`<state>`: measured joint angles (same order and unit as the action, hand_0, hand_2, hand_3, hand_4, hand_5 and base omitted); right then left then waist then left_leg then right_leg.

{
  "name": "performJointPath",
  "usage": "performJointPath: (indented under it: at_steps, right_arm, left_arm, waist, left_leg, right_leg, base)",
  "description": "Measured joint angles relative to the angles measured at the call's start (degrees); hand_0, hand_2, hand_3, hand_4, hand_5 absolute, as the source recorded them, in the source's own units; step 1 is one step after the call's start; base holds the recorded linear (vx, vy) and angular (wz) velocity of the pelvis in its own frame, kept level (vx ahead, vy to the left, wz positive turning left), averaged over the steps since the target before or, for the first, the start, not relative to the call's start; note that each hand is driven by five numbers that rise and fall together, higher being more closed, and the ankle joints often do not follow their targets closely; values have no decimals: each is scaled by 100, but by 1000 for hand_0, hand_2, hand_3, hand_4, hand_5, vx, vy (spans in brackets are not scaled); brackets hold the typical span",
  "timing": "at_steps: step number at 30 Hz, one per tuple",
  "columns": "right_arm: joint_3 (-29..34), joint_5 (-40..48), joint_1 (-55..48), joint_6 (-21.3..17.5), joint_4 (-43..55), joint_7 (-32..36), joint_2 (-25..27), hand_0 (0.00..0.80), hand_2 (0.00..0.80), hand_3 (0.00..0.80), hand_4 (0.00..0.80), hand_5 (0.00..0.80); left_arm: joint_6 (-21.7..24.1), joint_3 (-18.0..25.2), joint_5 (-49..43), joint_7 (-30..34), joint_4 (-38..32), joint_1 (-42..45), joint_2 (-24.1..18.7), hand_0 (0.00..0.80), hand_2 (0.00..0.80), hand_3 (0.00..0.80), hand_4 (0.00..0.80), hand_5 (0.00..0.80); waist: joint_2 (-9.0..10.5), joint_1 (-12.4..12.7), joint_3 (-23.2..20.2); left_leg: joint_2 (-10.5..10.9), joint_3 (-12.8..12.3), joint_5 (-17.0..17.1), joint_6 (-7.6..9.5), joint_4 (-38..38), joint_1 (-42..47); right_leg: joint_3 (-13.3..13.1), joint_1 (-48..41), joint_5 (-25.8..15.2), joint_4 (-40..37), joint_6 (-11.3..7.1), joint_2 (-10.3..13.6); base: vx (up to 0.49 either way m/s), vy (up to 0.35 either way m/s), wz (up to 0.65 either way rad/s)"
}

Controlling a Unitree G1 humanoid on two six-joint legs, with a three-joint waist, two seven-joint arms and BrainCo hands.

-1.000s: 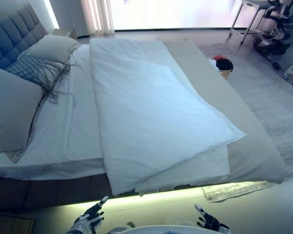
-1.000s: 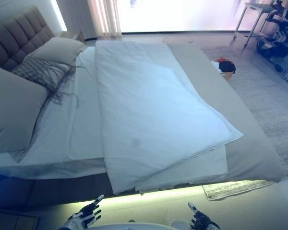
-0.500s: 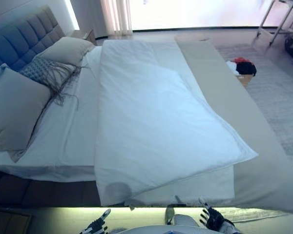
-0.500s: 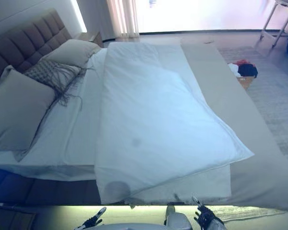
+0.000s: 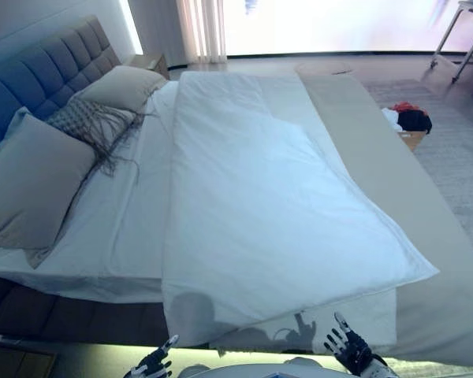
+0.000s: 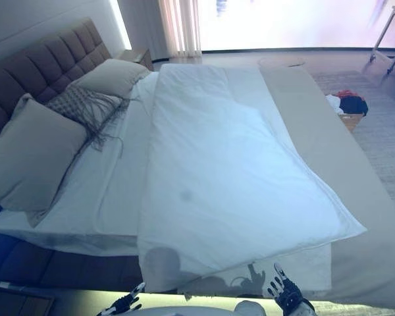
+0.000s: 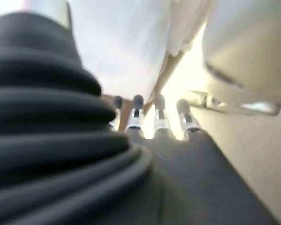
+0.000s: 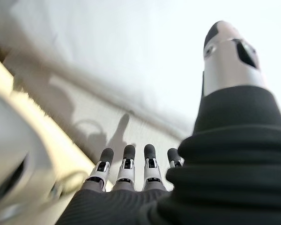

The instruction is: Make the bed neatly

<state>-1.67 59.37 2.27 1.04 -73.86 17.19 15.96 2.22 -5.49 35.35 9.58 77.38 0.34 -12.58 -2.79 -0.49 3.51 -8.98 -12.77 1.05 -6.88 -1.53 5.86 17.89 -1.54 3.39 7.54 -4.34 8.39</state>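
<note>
A white duvet (image 5: pixel 276 205) lies skewed across the bed, its near edge hanging over the bed's side and its right corner (image 5: pixel 426 272) jutting onto the beige cover (image 5: pixel 426 220). The white sheet (image 5: pixel 118 228) shows bare on the left part of the mattress. Pillows (image 5: pixel 35 177) and a fringed cushion (image 5: pixel 87 122) rest against the tufted headboard (image 5: pixel 43 67). My left hand (image 5: pixel 152 363) is open, low in front of the bed's side, holding nothing. My right hand (image 5: pixel 348 352) is open just below the duvet's hanging edge, fingers (image 8: pixel 126 164) straight, apart from the cloth.
A basket of clothes (image 5: pixel 410 122) stands on the grey rug (image 5: pixel 457 150) beyond the bed's foot. A nightstand (image 5: pixel 146 61) sits by the headboard, curtains (image 5: pixel 201 27) behind it. A lit strip (image 6: pixel 85 296) glows under the bed frame.
The camera has moved closer to the bed and turned to the left, so the whole scene shifted. My right hand has risen toward the duvet's hanging edge; the left hand sank lower in view.
</note>
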Motion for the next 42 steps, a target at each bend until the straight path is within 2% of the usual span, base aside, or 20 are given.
performJointPath:
  at_steps: [6,11,15,20,26,30,33,36,42]
  right_arm:
    - [211,578,97,16,48,54,-17,0,0,0,0,0]
    - [519,1086,158,55,46,-160,128,0,0,0,0,0]
    - [615,1388,453,85,32,-543,523,0,0,0,0,0]
    - [804,1903,980,148,-97,-904,897,0,0,0,0,0]
    - [805,1962,1389,173,-217,-1168,942,0,0,0,0,0]
    - [806,2015,1682,166,-259,-1165,1034,0,0,0,0,0]
    - [804,2020,1998,164,-258,-1153,1306,0,0,0,0,0]
    - [805,2019,2304,161,-233,-1100,1622,0,0,0,0,0]
    - [803,2006,2969,155,-119,-1048,2120,0,0,0,0,0]
  left_arm:
    - [-27,1,-95,71,20,115,-107,0,0,0,0,0]
    - [27,-9,-102,216,29,141,-111,0,0,0,0,0]
    - [89,-138,-82,353,-31,-10,-133,0,0,0,0,0]
    - [126,-254,48,451,-253,-458,-143,0,0,0,0,0]
    - [219,-282,771,583,-607,-1072,-160,0,0,0,0,0]
    - [223,-316,1287,615,-1301,-1347,-285,0,0,0,0,0]
    - [257,-413,1631,627,-1691,-1551,-415,0,0,0,0,0]
    - [269,-467,1886,628,-2043,-1585,-489,0,0,0,0,0]
    - [317,-753,2207,625,-2694,-1581,-643,0,0,0,0,0]
  waist:
    - [133,26,-6]
    - [82,135,36]
    - [-31,142,146]
    - [-253,144,645]
    - [-312,132,1298]
    - [-354,120,1823]
    - [-428,120,2172]
    - [-524,123,2338]
    - [-594,137,2555]
  left_leg:
    - [50,44,-10,9,-125,142]
    - [44,35,-72,-5,-144,239]
    - [29,70,-79,10,66,-247]
    - [-13,180,-33,10,391,-918]
    - [13,182,1,56,598,-1442]
    - [48,171,16,84,750,-1782]
    - [93,166,29,107,847,-1998]
    - [145,173,40,128,900,-2167]
    - [231,177,91,197,1129,-2699]
  right_leg:
    - [-28,-241,-72,-334,-71,-28]
    - [-44,-379,-57,-424,-102,-37]
    - [-72,75,-58,-263,-88,-3]
    - [-47,640,-199,-118,29,-14]
    - [-102,1199,-218,115,53,63]
    - [-199,1642,-206,395,72,143]
    - [-315,1977,-199,626,82,214]
    - [-388,2233,-197,777,81,279]
    - [-503,2875,-170,1200,114,420]
  base:
    - [103,-2,9]
    - [39,-31,-1]
    - [-150,-59,-1]
    - [-149,-60,3]
    - [-137,-66,-2]
    - [-115,-66,-6]
    - [-70,-36,-11]
    - [-64,-39,-7]
    - [-38,-51,0]
